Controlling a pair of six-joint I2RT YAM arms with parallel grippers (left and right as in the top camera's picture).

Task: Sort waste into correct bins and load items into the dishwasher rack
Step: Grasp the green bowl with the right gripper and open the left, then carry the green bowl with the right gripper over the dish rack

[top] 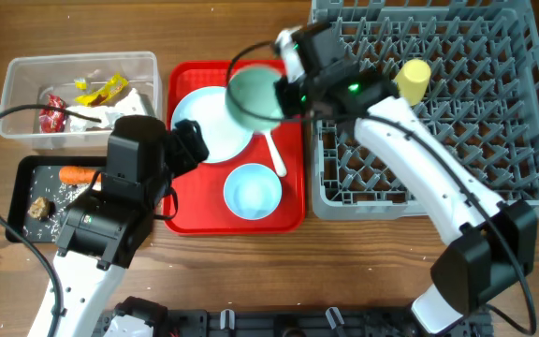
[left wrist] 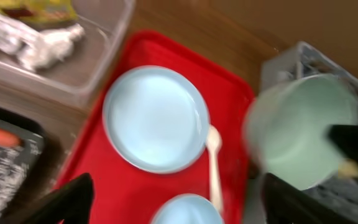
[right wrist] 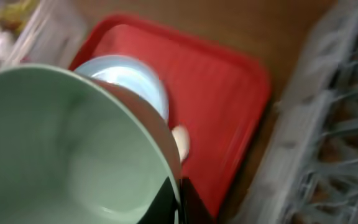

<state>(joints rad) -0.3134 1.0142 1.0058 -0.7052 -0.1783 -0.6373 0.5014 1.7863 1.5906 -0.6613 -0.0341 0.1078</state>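
Gripping the rim of a pale green round bowl (top: 254,98), the right gripper (right wrist: 178,202) is clamped shut on it. It holds the bowl tilted in the air over the back right part of a flat red plastic serving tray (top: 293,183), close to the left wall of the large square grey lattice dishwasher rack (top: 494,112).

The left gripper (left wrist: 179,205) is spread wide and grasps nothing. It hangs over the tray's left side, above a light blue round plate (top: 204,117).

Print on the red and yellow wrappers (top: 101,91) is too small to read. They lie with crumpled white tissue (top: 134,103) in the clear plastic rectangular tub (top: 26,67), and a black cable crosses that tub.

In the shallow black rectangular tray (top: 24,168) are an orange carrot (top: 78,174), a small brown lump (top: 37,208) and white rice grains (top: 50,223). The left arm covers that tray's right edge.

A white spoon (top: 276,154) and a light blue bowl (top: 252,191) rest on the red tray near its front. A small yellow cup (top: 414,80) sits among the rack's pegs near the back left. Bare wooden tabletop (top: 363,253) shows in front of the tray and rack.
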